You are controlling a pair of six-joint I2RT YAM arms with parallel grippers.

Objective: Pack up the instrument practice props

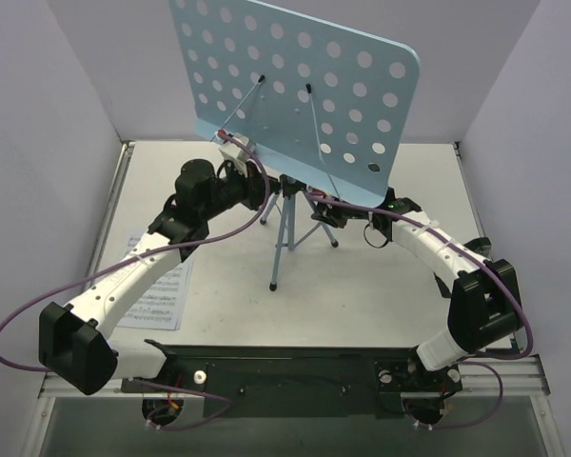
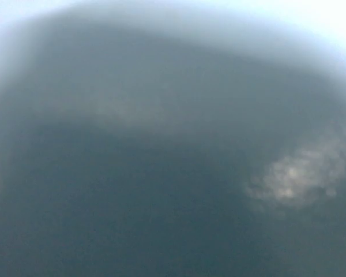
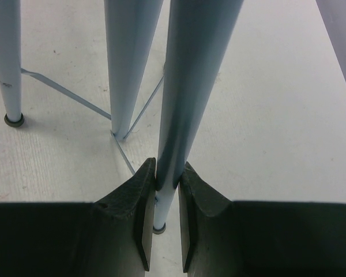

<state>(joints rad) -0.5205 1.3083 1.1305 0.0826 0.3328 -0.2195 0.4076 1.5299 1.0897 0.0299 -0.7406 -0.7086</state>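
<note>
The light-blue hole-punched music stand (image 1: 295, 86) stands on its tripod legs (image 1: 284, 238) at the back middle of the table. My left gripper (image 1: 236, 152) is up against the lower left edge of the stand's desk, and its fingers are hidden there. The left wrist view is filled by a blurred blue-grey surface (image 2: 161, 150) with no fingers showing. My right gripper (image 1: 325, 211) reaches the tripod from the right. In the right wrist view, this gripper (image 3: 167, 173) is shut on one thin blue leg (image 3: 190, 86). White sheet-music pages (image 1: 160, 290) lie flat under my left arm.
Grey walls close in the white table (image 1: 381, 286) on the left, back and right. A black rail (image 1: 295, 367) with the arm bases runs along the near edge. Purple cables (image 1: 19, 328) loop from both arms. Two other tripod legs (image 3: 127, 63) stand left of the held one.
</note>
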